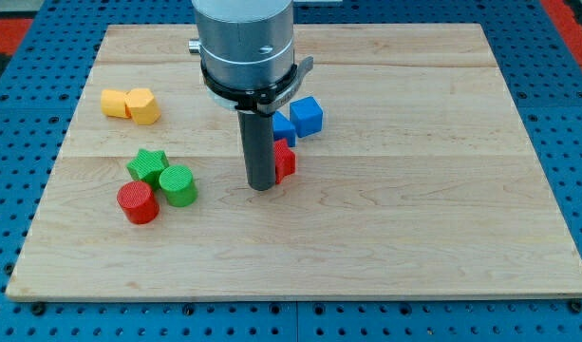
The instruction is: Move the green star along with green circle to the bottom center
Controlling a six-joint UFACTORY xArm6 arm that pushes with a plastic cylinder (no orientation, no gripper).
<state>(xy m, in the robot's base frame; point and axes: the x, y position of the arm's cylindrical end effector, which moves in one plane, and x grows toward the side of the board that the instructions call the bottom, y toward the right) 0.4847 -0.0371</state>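
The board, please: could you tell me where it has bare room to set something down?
Free: the wooden board's right half and bottom strip. Crowded: green star, green circle, red cylinder at left; my tip beside the centre blocks.

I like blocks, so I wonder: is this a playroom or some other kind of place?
Probably a robot lab bench, not a playroom. A wooden board lies on a blue pegboard table, and my tip hangs from a metal arm beside a red block, right of the green star.

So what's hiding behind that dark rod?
A red block and a blue block peek out behind the rod; their left parts are covered, so shapes are unclear. My tip rests on the board.
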